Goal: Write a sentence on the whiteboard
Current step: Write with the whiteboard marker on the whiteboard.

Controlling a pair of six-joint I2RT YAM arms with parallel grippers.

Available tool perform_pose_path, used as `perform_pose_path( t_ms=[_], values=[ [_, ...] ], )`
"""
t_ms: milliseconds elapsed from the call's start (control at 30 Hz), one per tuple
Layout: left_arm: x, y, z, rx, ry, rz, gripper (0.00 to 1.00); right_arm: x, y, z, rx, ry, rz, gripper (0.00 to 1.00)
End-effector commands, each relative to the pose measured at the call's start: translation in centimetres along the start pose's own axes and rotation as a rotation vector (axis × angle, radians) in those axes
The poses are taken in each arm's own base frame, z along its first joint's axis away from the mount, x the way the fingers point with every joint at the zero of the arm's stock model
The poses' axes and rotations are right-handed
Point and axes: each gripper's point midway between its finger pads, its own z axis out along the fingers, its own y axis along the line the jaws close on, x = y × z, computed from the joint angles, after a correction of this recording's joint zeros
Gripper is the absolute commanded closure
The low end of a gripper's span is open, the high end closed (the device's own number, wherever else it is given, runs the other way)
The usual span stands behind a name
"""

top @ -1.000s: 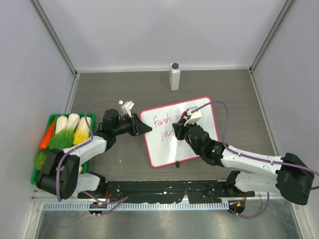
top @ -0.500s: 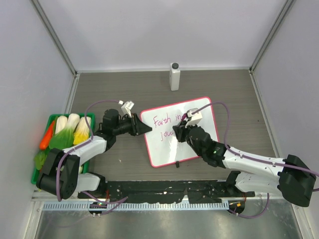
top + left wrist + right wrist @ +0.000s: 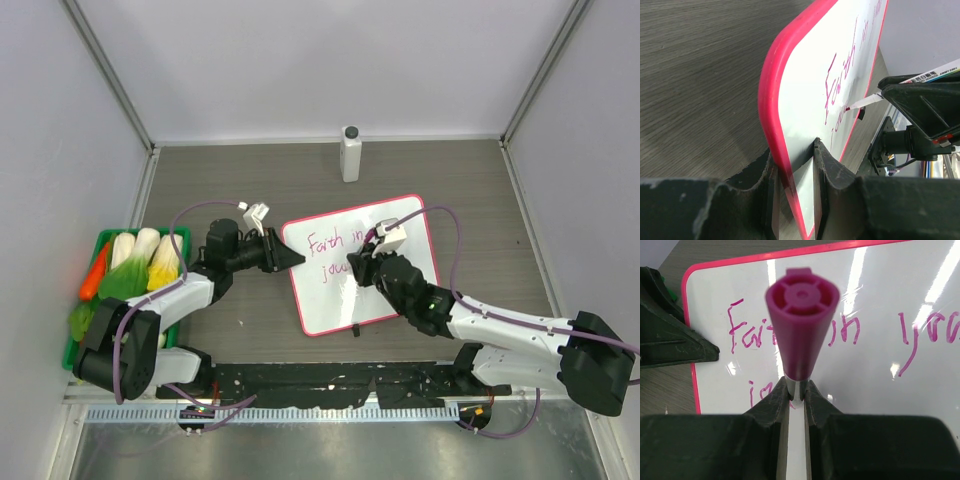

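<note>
Left claw clamps the whiteboard by its edge.

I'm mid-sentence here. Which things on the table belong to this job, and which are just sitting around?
In the job: whiteboard, clamped at its edge by left gripper; sentence; marker in right gripper.
Lying about: white bottle at the back; green tray of vegetables.

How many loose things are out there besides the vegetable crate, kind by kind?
Whiteboard: 1, its edge clamped in the left gripper
Marker: 1, held in the right gripper
White bottle with a dark cap: 1, standing near the far wall
Total: 3
</note>
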Motion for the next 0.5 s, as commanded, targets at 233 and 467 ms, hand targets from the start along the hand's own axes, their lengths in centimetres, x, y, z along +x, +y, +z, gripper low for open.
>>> perform_pose_path(
  t_ms=[233, 467],
  values=[
    [-0.1, 6.1, -0.2, -0.268, -0.033, 0.127, 1.00, -3.7, -0.3, 0.8, 0.066, -0.104, -0.010, 0.99],
    [0.0, 6.2, -0.2, -0.270, -0.032, 0.125, 1.00, -4.4, -1.0, 1.1, 0.108, -0.121, -0.001, 0.99]
  ],
)
